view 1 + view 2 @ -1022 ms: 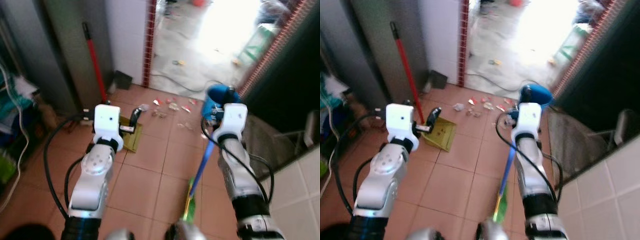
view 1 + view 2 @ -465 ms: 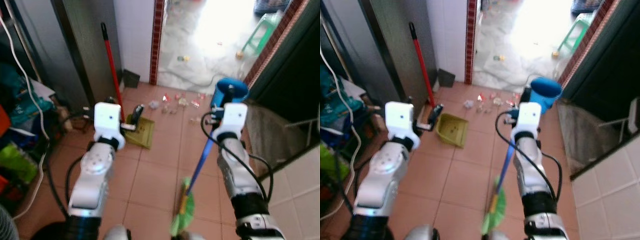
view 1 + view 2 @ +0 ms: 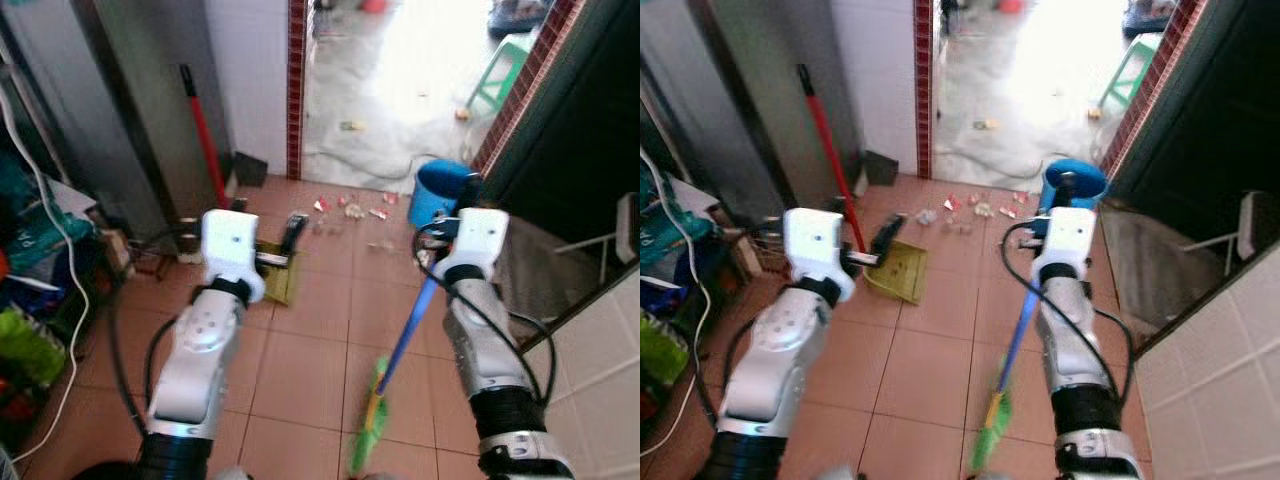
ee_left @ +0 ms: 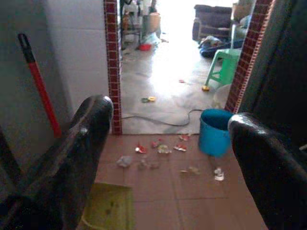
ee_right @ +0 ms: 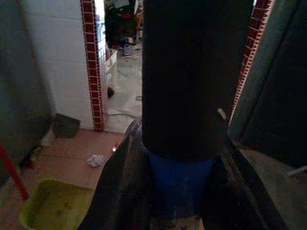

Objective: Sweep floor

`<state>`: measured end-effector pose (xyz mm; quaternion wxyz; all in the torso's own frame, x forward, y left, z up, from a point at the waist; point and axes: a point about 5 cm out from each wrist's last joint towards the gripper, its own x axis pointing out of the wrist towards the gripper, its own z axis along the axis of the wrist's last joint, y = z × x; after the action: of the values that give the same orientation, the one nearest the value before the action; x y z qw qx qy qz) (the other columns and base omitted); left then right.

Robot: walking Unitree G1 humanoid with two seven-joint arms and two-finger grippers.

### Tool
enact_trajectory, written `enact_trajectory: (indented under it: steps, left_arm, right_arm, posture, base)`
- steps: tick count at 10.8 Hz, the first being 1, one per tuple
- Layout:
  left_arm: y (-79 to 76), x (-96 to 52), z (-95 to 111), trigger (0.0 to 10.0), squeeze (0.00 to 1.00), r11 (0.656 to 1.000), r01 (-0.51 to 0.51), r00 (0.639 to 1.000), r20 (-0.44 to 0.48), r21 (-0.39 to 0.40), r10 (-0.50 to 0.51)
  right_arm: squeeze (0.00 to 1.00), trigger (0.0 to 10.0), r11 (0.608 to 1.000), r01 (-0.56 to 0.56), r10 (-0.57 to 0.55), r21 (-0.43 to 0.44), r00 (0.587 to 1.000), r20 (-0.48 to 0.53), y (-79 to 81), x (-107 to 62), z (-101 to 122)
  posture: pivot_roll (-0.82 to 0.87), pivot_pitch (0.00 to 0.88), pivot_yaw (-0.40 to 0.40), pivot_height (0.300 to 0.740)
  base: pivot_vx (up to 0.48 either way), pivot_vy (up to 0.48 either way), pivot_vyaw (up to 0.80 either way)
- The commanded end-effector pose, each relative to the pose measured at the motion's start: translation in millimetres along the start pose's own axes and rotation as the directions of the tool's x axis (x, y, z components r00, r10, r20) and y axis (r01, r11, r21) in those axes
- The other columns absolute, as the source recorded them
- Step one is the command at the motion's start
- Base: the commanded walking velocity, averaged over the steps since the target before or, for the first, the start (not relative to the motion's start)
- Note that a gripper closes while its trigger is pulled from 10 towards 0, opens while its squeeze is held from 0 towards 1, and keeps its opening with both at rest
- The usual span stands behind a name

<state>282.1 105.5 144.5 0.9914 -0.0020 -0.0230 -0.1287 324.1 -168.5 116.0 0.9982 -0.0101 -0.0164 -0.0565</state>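
Right pincer (image 3: pixel 1065 190) clamped on blue-handled green-bristled broom (image 3: pixel 1010 365); left pincer (image 4: pixel 168 158) spread wide, holding nothing.
Scattered litter scraps (image 3: pixel 350 207) on terracotta tile floor (image 3: pixel 300 360) at 12 o'clock, yellow-green plastic dustpan (image 3: pixel 897 273) at 11.

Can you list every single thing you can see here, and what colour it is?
broom: one, blue handle, green bristles, held in the right tool, head down on the tiles
dustpan: one, yellow-green, on the floor ahead of the left tool
litter scraps: several, red and white, on the tiles by the doorway
bucket: one, blue, right of the doorway
red-handled pole: one, leaning on the wall
stool: one, green, in the bright room beyond
left tool: black, open
right tool: black, shut on the broom
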Motion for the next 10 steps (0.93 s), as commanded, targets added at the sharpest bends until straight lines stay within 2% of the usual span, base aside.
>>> enact_trajectory:
  steps: [1,6,10]
  left_arm:
    - [2.9,0.4,3.5,10.0,0.0,1.0,-0.007,1.0,0.013,-0.001,0.007]
    - [0.9,-0.1,1.2,10.0,0.0,1.0,0.002,1.0,-0.012,-0.002,-0.002]
    - [0.4,-0.9,-1.6,10.0,0.0,1.0,0.009,0.999,-0.031,0.006,-0.009]
  right_arm:
    - [0.0,10.0,1.0,-0.008,0.008,-0.001,1.0,0.022,3.0,1.9,4.7]
    - [0.0,10.0,1.0,-0.003,0.003,-0.001,1.0,0.023,1.6,5.5,5.3]
    - [0.0,10.0,1.0,0.0,0.0,-0.006,1.0,0.022,-1.6,5.7,3.4]
  posture:
    - [0.06,0.043,-0.048,0.74]
    - [0.07,0.045,-0.05,0.74]
    - [0.07,0.039,-0.05,0.74]
  base:
    - [0.472,0.0,0.0]
    - [0.457,0.0,0.0]
    - [0.372,0.3,0.0]
